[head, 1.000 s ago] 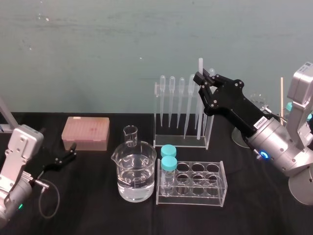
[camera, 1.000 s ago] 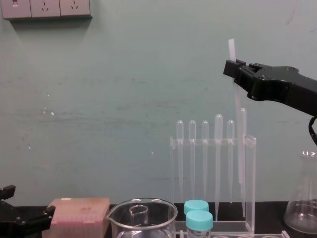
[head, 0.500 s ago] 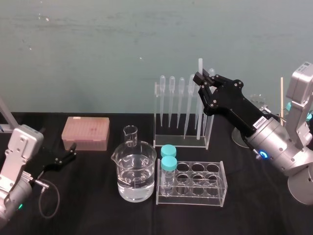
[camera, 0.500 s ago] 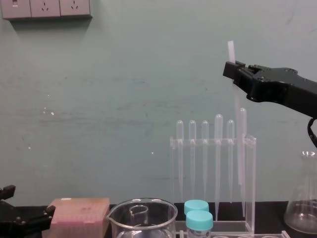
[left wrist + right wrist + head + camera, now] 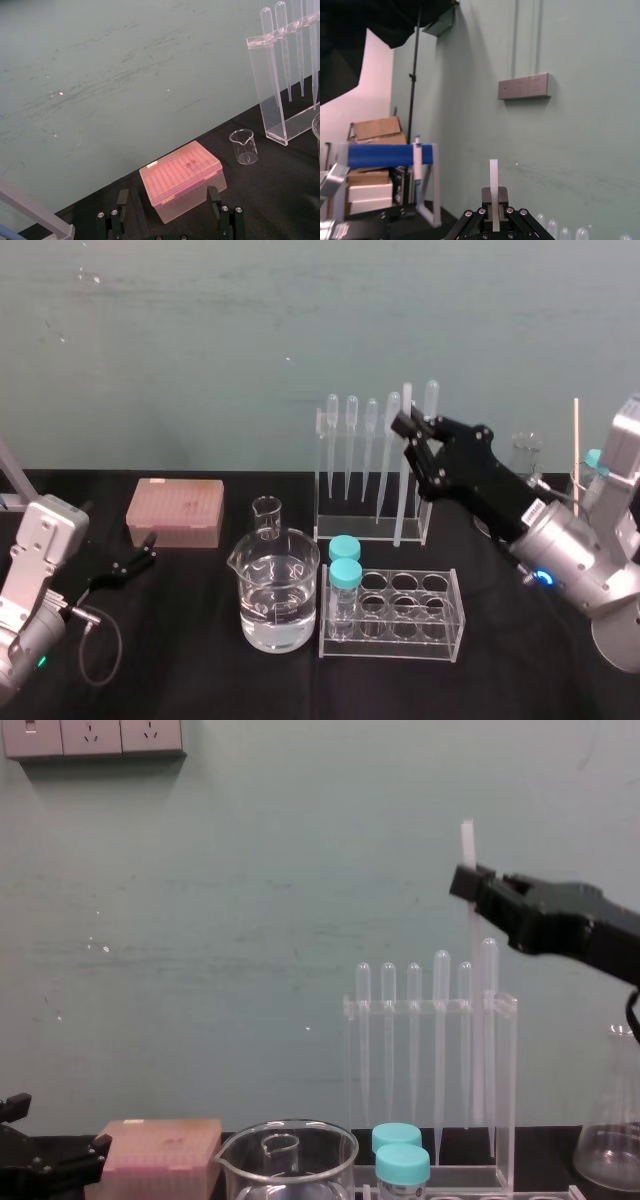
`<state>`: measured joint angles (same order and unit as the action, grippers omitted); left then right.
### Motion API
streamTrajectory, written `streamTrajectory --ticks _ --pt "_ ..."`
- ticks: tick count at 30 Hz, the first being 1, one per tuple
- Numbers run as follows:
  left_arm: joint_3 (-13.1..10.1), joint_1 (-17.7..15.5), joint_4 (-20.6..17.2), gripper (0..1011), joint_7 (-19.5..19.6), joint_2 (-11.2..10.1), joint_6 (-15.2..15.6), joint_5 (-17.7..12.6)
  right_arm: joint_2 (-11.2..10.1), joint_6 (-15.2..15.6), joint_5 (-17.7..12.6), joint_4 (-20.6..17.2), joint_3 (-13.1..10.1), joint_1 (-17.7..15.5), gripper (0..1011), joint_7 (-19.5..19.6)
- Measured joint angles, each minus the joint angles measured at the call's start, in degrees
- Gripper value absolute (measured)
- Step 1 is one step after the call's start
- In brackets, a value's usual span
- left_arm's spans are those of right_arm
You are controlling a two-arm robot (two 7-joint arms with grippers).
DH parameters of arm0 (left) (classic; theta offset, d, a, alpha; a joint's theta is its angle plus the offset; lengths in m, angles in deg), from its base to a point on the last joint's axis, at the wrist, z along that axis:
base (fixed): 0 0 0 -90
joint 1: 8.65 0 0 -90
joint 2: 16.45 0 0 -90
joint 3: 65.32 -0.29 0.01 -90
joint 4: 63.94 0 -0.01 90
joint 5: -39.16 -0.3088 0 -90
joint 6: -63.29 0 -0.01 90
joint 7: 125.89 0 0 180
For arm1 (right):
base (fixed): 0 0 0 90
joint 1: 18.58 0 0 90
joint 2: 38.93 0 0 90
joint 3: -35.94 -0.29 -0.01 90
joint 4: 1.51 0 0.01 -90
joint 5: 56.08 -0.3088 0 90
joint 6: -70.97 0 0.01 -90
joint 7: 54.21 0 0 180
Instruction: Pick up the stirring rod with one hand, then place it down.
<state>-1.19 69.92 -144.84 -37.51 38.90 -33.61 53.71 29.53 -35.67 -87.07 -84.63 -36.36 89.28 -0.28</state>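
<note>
The stirring rod (image 5: 403,465) is a thin translucent-white stick, held nearly upright just in front of the clear pipette rack (image 5: 371,528). My right gripper (image 5: 408,424) is shut on its upper part, and a short stub sticks up above the jaws. From the chest, the stirring rod (image 5: 472,970) hangs down past the rack's right end under the right gripper (image 5: 468,885). The right wrist view has the stirring rod (image 5: 493,175) pinched between the black fingers (image 5: 485,216). My left gripper (image 5: 168,200) stands open and idle at the far left, low over the table.
A pink tip box (image 5: 175,511) lies at the back left. A water-filled beaker (image 5: 277,595) with a small beaker (image 5: 267,515) behind it sits mid-table, beside a tube rack (image 5: 400,618) holding two teal-capped tubes (image 5: 345,574). A flask (image 5: 612,1120) stands at the right.
My right gripper has come down and slightly toward me with the stirring rod, so the rod hangs lower in front of the pipette rack. The left arm has not moved.
</note>
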Motion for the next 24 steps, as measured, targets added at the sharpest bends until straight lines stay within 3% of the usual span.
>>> streamTrajectory --ticks 8,24 --pt "0.00 0.00 0.00 1000 0.00 0.00 0.00 0.00 -0.49 -1.48 -0.53 3.34 0.53 -0.20 65 -1.36" --pt "0.00 0.00 0.00 1000 0.00 0.00 0.00 0.00 0.81 -3.12 0.72 9.60 2.20 2.28 65 -2.41"
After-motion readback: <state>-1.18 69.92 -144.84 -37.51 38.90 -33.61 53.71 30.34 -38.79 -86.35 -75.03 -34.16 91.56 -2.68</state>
